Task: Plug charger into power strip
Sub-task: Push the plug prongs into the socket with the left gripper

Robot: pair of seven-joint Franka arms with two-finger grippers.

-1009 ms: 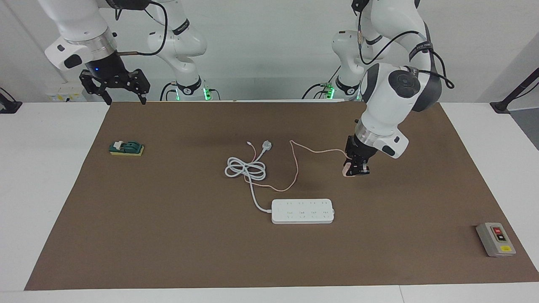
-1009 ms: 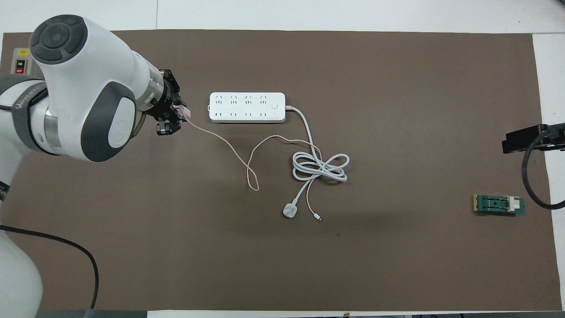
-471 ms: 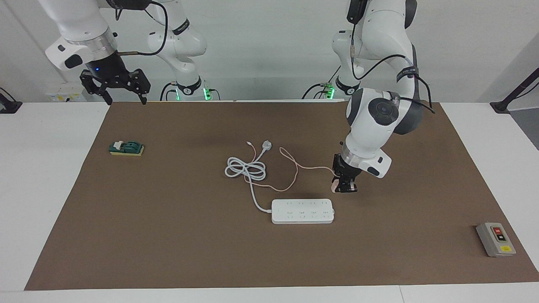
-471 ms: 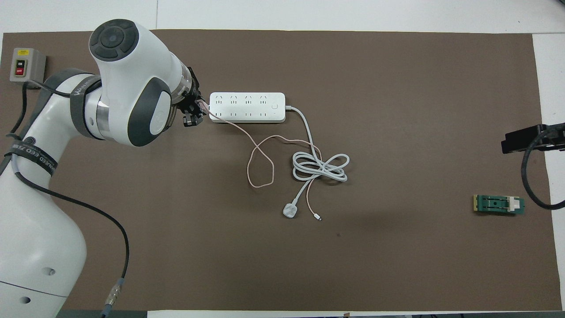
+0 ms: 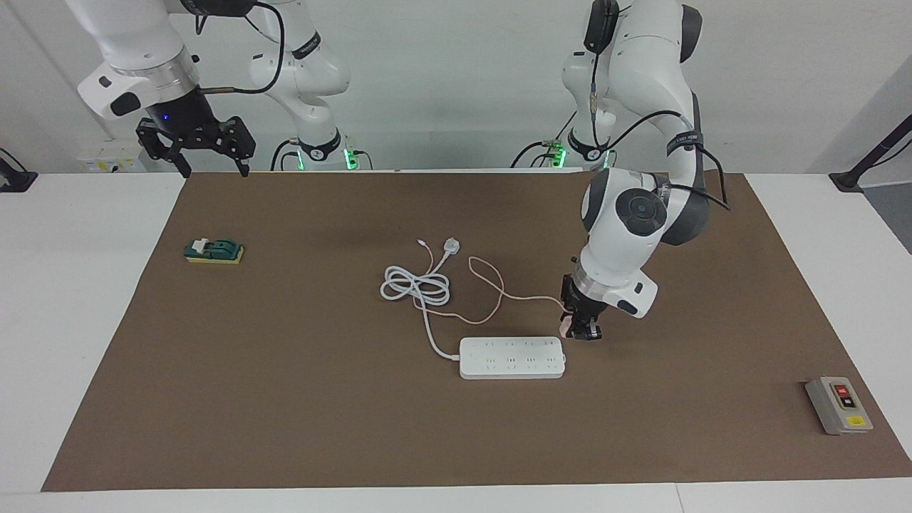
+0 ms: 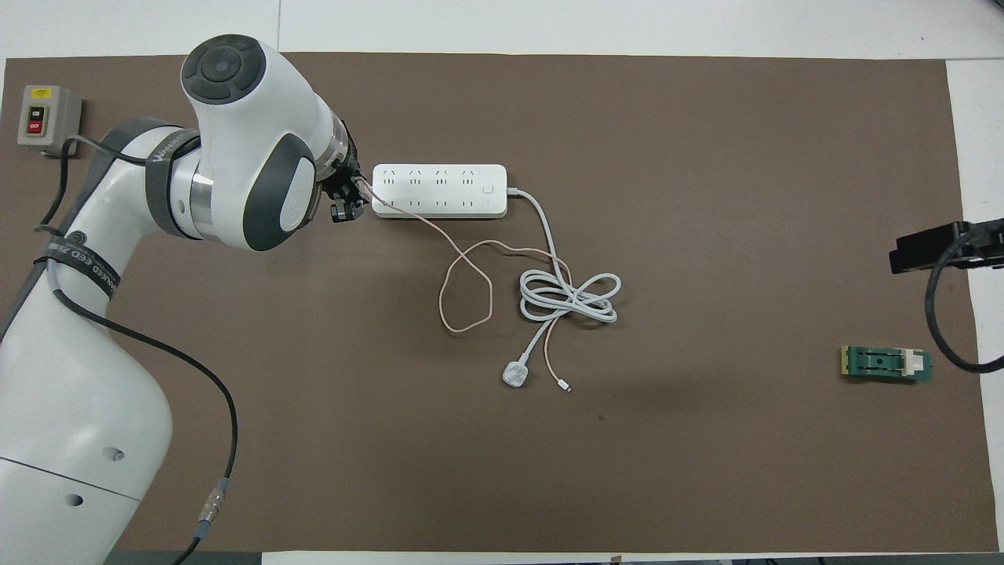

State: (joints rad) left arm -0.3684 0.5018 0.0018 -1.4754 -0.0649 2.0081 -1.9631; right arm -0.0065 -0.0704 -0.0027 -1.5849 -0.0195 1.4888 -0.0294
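The white power strip (image 5: 511, 357) (image 6: 438, 191) lies flat in the middle of the brown mat. My left gripper (image 5: 581, 329) (image 6: 350, 196) is shut on the pale pink charger (image 5: 566, 326) (image 6: 361, 187) and holds it a hand's width above the mat, at the strip's end toward the left arm. The charger's thin pink cable (image 5: 499, 285) (image 6: 463, 290) trails in a loop over the mat to the strip's coiled white cord (image 5: 417, 286) (image 6: 569, 294). My right gripper (image 5: 206, 146) waits open in the air above the mat's side edge, at the right arm's end.
A white round-ended plug (image 5: 451, 246) (image 6: 515, 374) lies at the cord's end, nearer the robots. A grey box with red and yellow buttons (image 5: 839, 404) (image 6: 41, 118) sits at the left arm's end. A green and yellow block (image 5: 214, 251) (image 6: 886, 364) lies at the right arm's end.
My left gripper has carried the charger toward the power strip, farther from the robots, and now hangs at the strip's end. The pink cable has dragged along. The right arm has not moved.
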